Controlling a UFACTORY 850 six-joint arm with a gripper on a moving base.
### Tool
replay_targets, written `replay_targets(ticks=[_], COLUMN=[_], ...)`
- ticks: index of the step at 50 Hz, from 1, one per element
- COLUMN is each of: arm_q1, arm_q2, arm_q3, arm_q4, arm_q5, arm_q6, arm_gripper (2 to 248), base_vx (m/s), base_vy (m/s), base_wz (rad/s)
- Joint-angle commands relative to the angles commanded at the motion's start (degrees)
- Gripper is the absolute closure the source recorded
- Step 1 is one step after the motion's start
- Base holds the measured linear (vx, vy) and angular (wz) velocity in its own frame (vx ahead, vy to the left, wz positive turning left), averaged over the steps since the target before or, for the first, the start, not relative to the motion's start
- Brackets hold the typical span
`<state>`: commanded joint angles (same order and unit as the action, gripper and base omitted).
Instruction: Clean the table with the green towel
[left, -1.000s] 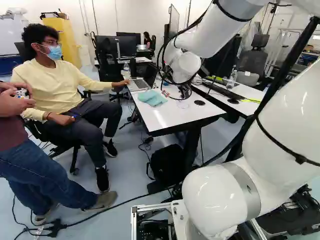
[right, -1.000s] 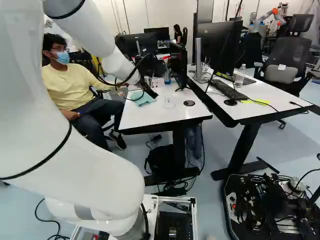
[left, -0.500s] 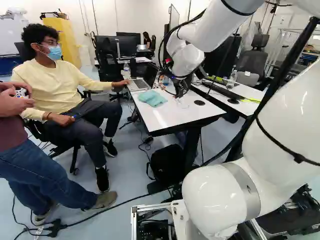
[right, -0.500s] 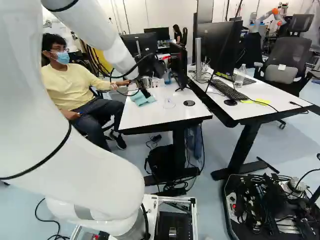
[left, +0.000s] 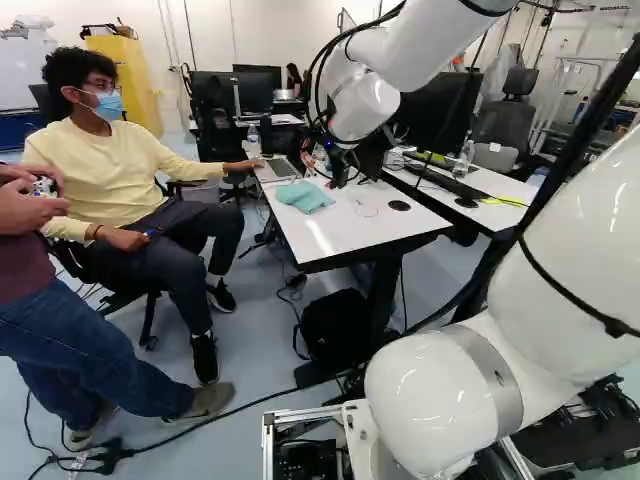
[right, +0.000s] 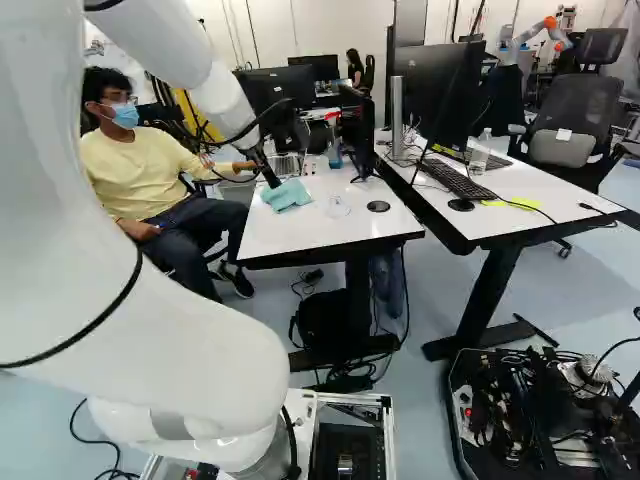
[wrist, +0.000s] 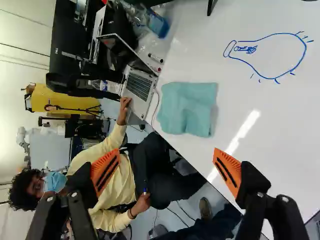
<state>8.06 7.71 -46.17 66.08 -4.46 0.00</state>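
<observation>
Shifted leftward in both base views since the earlier frame: arm (left: 365, 105) with claw (right: 274, 183); unchanged in place, towel (wrist: 187, 109). In the wrist view, claw (wrist: 166, 149) wide, with orange pads (wrist: 231, 170) well apart on either side. Towel blue-green, loosely folded, lying on the white tabletop (wrist: 285, 130) near one edge, ahead of the claw and apart from the pads. Between towel and open laptop (wrist: 138, 86), a thin cable (wrist: 156, 102); at the laptop's edge, hand (wrist: 124, 103) of a seated person in yellow. Near the laptop, a marker (wrist: 156, 58), with a blue bottle (wrist: 158, 25) beyond. To the towel's other side, a bulb drawing (wrist: 270, 52) in blue line, between towel and black disc (right: 378, 206) in the right base view.
</observation>
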Motion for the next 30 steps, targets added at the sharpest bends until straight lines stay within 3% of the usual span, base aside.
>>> replay_targets(ticks=[19,30], arm_q1=[-2.09,-4.05], arm_q2=[-2.44,-4.90], arm_q3=[-4.29,-6.04], arm_q4=[-0.38,-4.26], arm_q5=[0.06,0.52], arm_q6=[0.00,0.00], arm_gripper=[3,3], base_vx=[0.000,0.000], base_vy=[0.000,0.000], base_wz=[0.000,0.000])
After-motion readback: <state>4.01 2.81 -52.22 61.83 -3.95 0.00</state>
